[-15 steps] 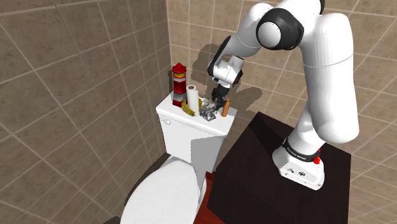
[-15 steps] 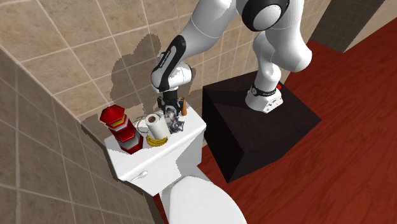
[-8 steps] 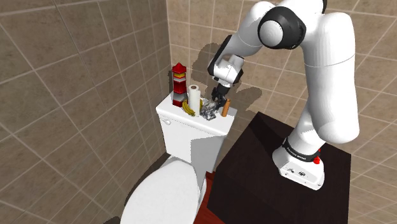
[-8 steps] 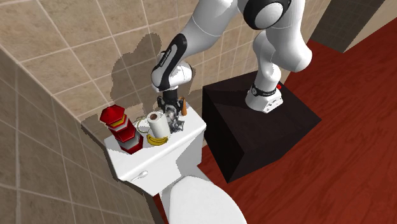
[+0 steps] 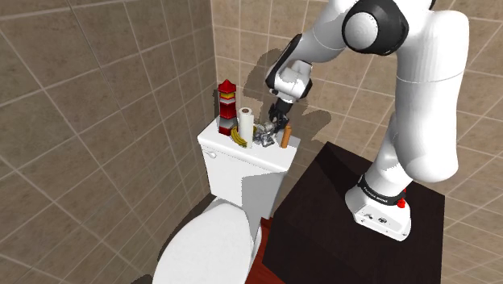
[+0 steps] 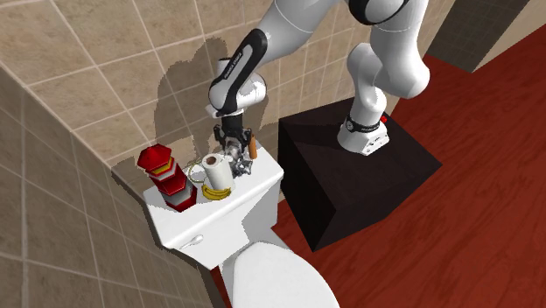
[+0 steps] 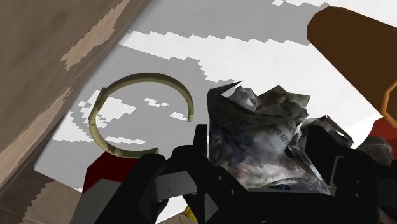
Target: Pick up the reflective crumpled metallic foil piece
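Note:
The crumpled silvery foil piece sits clasped between my two black fingers, so my gripper is shut on it. In the shoulder view the foil hangs just over the white toilet tank lid, under my gripper. The second exterior view has the foil below the gripper. Whether the foil still touches the lid I cannot tell.
On the lid stand a red lighthouse-shaped object, a white paper roll, a banana and a brown bottle close beside the foil. An olive open ring lies on the lid. The tiled wall is right behind.
The arm has straightened upward and the hand has risen slightly, staying shut on the foil. The paper roll has shifted slightly; the other things on the lid have hardly moved.

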`<state>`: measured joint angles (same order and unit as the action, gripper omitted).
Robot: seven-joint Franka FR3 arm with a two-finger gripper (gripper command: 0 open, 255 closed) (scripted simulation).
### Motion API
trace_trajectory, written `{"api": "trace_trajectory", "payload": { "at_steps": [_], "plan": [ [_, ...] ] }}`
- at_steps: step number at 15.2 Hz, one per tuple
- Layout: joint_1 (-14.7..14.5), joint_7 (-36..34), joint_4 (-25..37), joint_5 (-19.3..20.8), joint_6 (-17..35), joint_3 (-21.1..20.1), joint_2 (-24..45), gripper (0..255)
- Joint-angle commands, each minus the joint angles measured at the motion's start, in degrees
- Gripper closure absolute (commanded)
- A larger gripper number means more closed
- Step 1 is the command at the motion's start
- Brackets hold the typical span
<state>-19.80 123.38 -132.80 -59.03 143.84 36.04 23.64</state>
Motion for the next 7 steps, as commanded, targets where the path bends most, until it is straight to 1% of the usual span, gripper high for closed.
{"api": "trace_trajectory", "payload": {
  "at_steps": [1, 5, 7],
  "plan": [
    [-0.9, -1.7, -0.6, 2.2, -0.3, 1.2, -1.8, 255],
    [-2.7, -5.2, -1.5, 6.5, -1.0, 3.5, -5.1, 255],
    [-2.7, -5.3, -1.5, 6.7, -1.0, 3.5, -5.2, 255]
  ]
}}
